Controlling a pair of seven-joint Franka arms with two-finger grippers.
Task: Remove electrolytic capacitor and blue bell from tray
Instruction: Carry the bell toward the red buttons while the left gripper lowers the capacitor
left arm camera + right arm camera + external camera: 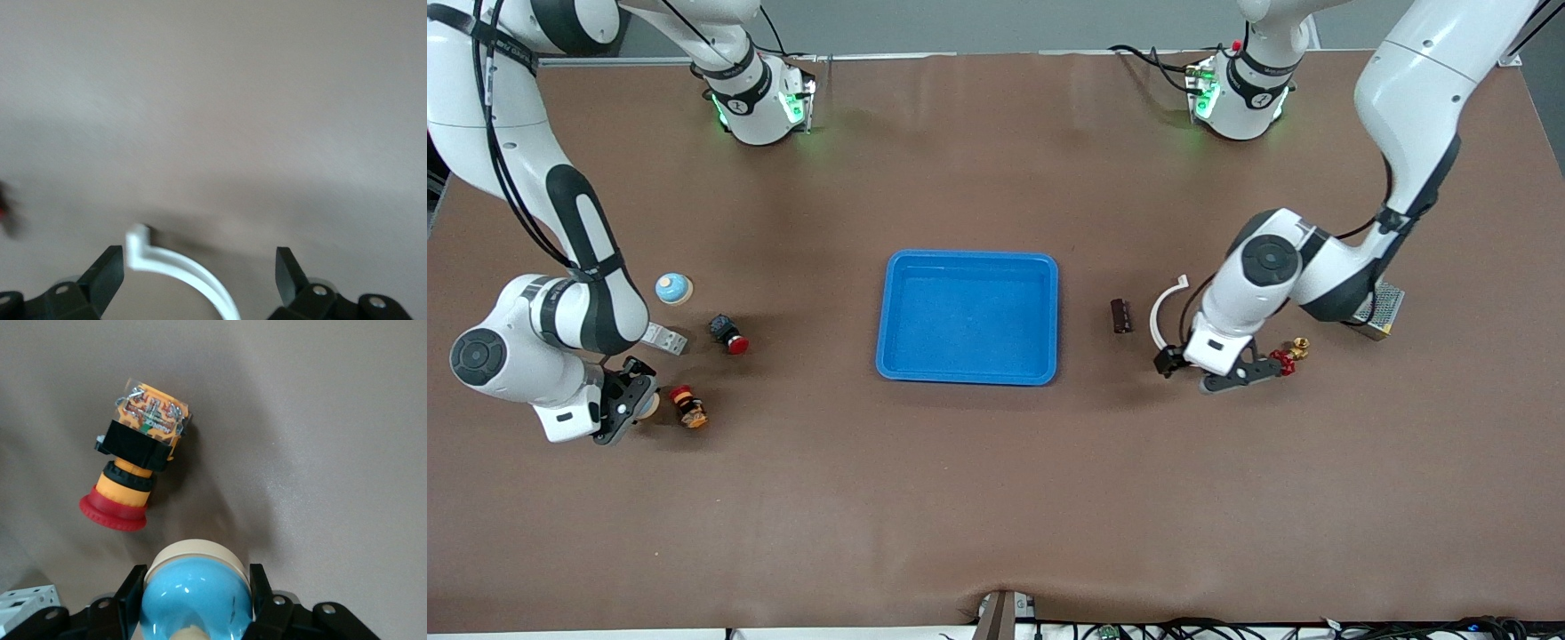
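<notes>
Front view: right gripper (633, 404) fingers clamping bell (197, 590); left gripper (1232, 369) fingers apart, beside capacitor (1121, 316).

Front view: high camera facing robots, looks down on whole bench (996, 498) (arm bases along top edge). Left wrist view: close, aimed down past own fingers (107, 277) at white curved clip (183, 270), shared with front view (1161, 311). Right wrist view: close above orange-red button switch (137, 457), also in front view (688, 406).

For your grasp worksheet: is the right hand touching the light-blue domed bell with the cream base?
Touching: the right wrist view shows the right hand closed against both sides of the bell.
</notes>
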